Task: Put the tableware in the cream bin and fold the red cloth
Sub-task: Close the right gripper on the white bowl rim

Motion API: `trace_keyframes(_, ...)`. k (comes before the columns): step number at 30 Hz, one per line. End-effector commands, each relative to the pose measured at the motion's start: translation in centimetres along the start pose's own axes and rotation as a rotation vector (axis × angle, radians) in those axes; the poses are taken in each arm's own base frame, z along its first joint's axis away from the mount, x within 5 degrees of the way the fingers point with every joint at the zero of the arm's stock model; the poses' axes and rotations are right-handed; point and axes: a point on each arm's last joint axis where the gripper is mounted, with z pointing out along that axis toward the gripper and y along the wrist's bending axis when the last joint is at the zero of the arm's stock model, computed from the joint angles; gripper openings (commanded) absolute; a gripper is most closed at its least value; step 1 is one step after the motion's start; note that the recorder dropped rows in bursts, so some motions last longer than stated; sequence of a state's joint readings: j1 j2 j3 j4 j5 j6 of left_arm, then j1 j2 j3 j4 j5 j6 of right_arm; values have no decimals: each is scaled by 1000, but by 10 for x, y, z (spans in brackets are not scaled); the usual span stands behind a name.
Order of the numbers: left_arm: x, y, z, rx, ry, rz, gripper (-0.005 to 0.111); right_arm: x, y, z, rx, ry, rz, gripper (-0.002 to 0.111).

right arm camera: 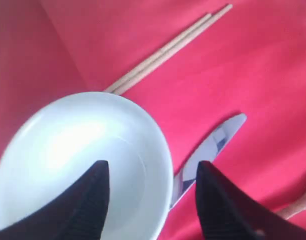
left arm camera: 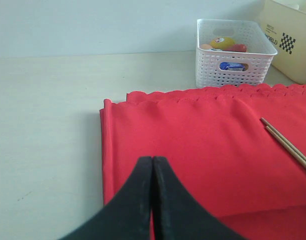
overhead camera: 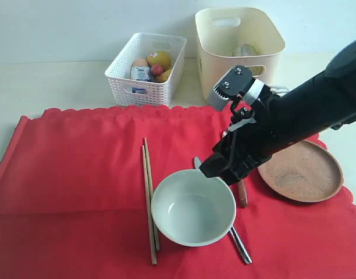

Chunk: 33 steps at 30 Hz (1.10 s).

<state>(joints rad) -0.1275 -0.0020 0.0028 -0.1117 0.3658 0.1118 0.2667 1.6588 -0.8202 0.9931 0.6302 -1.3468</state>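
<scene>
The red cloth (overhead camera: 79, 168) lies spread flat on the table. On it stand the pale bowl (overhead camera: 193, 208), two chopsticks (overhead camera: 149, 197) to its left, the steel knife (overhead camera: 239, 241) and the dark wooden spoon (overhead camera: 242, 195) to its right, and the brown plate (overhead camera: 303, 171) further right. My right gripper (overhead camera: 216, 168) hangs open over the bowl's far-right rim. In the right wrist view the right gripper (right arm camera: 152, 167) has one finger above the bowl's (right arm camera: 68, 150) inside and the other above the knife (right arm camera: 213, 142). My left gripper (left arm camera: 152, 160) is shut and empty over the cloth's (left arm camera: 193, 135) left edge.
The cream bin (overhead camera: 239, 38) stands at the back right with a greyish thing inside. To its left is a white lattice basket (overhead camera: 146, 70) holding food items and a small carton. Bare table lies left of the cloth.
</scene>
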Motion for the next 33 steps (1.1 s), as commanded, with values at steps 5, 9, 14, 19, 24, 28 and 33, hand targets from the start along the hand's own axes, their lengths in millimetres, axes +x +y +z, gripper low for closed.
trace_keyframes(5, -2, 0, 0, 3, -11, -2, 0, 19, -12, 30, -16, 90, 42, 51)
trace_keyframes(9, -2, 0, 0, 3, -11, -2, 0, 24, -14, 38, -29, 116, 58, 51)
trace_keyframes(14, -2, 0, 0, 3, -11, -2, 0, 27, -15, 43, -42, 119, 44, 51)
trace_keyframes(19, -2, 0, 0, 3, -11, -2, 0, 27, -15, 43, -44, 118, 44, 44)
trace_keyframes(24, -2, 0, 0, 3, -11, -2, 0, 26, -16, 43, -40, 117, 44, 30)
trace_keyframes(28, -2, 0, 0, 3, -11, -2, 0, 26, -16, 43, -40, 117, 44, 23)
trace_keyframes(33, -2, 0, 0, 3, -11, -2, 0, 26, -15, 43, -41, 109, 57, 23)
